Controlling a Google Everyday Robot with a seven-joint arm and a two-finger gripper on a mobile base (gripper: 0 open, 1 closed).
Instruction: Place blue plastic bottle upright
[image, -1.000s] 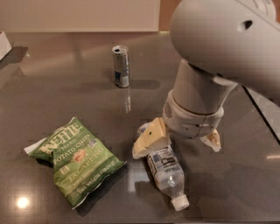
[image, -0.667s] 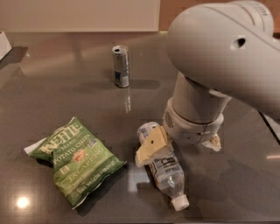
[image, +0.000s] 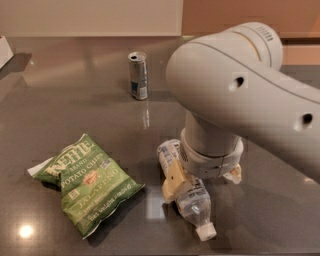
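The blue plastic bottle (image: 196, 207) lies on its side on the dark table (image: 75, 100), its white cap (image: 205, 231) toward the front edge. My gripper (image: 202, 185) hangs straight down over the bottle's middle, with its jaws open. One yellowish finger (image: 173, 183) rests against the bottle's left side and the other finger (image: 233, 174) stands off to the right, apart from it. The wrist hides the bottle's middle part.
A slim silver-blue drink can (image: 138, 76) stands upright at the back centre. A green chip bag (image: 87, 182) lies flat at the front left. My large arm (image: 250, 95) covers the right side of the view.
The arm has swung leftward and lower over the bottle. The left finger has come down along the bottle's left side. The bottle, can and bag have not moved.
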